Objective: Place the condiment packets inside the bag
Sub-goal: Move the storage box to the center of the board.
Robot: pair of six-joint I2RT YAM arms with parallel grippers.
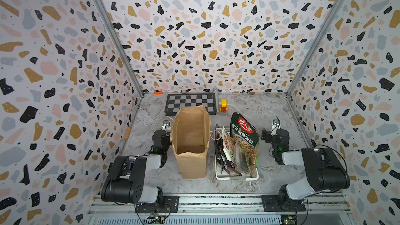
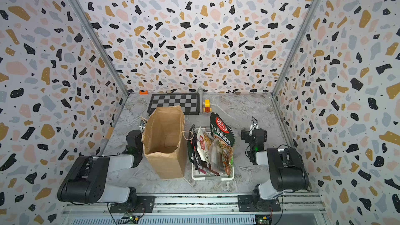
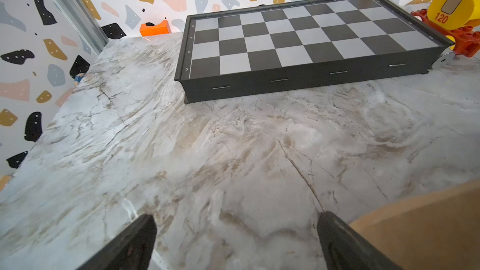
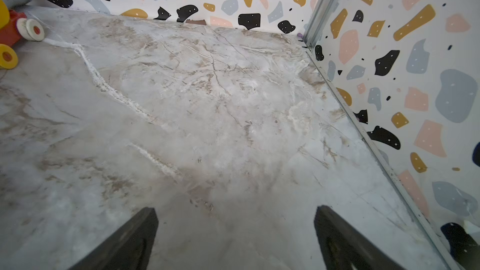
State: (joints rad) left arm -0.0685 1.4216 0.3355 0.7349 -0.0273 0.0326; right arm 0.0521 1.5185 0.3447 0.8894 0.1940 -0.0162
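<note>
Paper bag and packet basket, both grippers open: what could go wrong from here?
1. The bag stands free and creased; the left gripper is open beside it, holding nothing. A packet catching its rim may tip it.
2. The condiment packets stand crowded and overlapping in the white basket; pulling one may drag neighbours out.
3. The cord handle loops toward the basket and could snag a packet or the right gripper.
</note>
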